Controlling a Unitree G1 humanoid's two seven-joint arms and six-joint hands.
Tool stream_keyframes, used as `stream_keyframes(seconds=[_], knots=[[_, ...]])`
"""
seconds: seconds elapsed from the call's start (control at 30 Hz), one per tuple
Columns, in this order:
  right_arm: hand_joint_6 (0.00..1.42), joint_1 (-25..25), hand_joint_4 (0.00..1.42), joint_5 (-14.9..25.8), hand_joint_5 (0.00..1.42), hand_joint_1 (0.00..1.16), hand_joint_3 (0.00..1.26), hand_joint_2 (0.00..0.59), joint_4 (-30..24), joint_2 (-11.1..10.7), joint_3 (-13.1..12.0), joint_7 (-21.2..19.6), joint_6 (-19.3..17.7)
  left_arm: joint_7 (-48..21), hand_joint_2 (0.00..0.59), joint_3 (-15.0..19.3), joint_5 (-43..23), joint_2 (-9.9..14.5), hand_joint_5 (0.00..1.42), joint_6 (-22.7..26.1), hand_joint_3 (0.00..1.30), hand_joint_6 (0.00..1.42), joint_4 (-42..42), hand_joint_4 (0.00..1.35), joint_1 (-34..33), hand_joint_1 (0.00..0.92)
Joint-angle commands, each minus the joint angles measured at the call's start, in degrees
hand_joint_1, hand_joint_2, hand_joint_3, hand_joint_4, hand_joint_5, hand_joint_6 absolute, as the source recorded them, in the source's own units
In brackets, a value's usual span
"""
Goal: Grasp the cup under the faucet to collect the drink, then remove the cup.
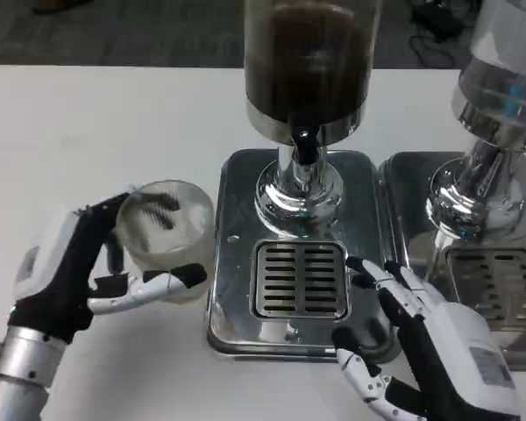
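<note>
Surface: white table (88, 123) fills the frame's left and middle.
Dispenser: steel base (237, 263) with slotted drip grate (300, 279) at centre; dark-drink tank (307, 61) and black faucet (304, 145) above.
Second dispenser: clear tank (500, 79) at upper right.
Cup: clear cup (171, 232), left of the base, not under the faucet.
Left hand: left hand (79, 272) wraps the cup, fingers on both sides.
Right hand: right hand (421, 342), lower right, fingers spread, holding nothing, fingertips at the base's right edge.

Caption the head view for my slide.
Left hand holds the cup beside the drip tray; right hand rests open.
</note>
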Motion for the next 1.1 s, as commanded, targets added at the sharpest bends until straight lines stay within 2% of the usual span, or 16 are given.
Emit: stream_keyframes(seconds=[0.03,0.57,0.87,1.03,1.1], knots=[[0.06,0.09,0.22,0.24,0.07,0.35,0.16,0.437,0.08,0.55,-0.72,-0.87,-0.52,-0.98,0.037,-1.99,2.29,-1.58,0.95,1.38,0.59,1.22,1.74,0.64,-3.83,0.538],[0.08,1.91,0.23,-0.55,0.07,0.35,0.16,0.437,-0.79,2.23,-0.64,-1.73,-0.11,0.79,0.037,-7.65,7.24,-5.01,0.94,6.9,0.59,1.2,8.93,0.64,-11.27,0.548],[0.08,2.97,0.23,-1.05,0.08,0.35,0.16,0.437,-1.44,2.59,-0.63,-1.91,-0.01,-0.62,0.087,-11.75,8.84,-6.51,0.77,8.67,0.46,1.06,11.31,0.48,-14.44,0.42],[0.08,3.41,0.23,-1.38,0.09,0.35,0.16,0.437,-1.7,2.94,-0.65,-1.98,0.08,-3.07,0.083,-13.46,8.92,-7.4,0.58,8.77,0.35,0.79,12.11,0.36,-15.72,0.356],[0.09,3.62,0.23,-1.4,0.09,0.35,0.16,0.437,-1.69,3.07,-0.69,-2.05,0.06,-4.32,0.082,-13.63,8.55,-7.56,0.48,8.75,0.26,0.63,12.23,0.28,-15.97,0.32]])
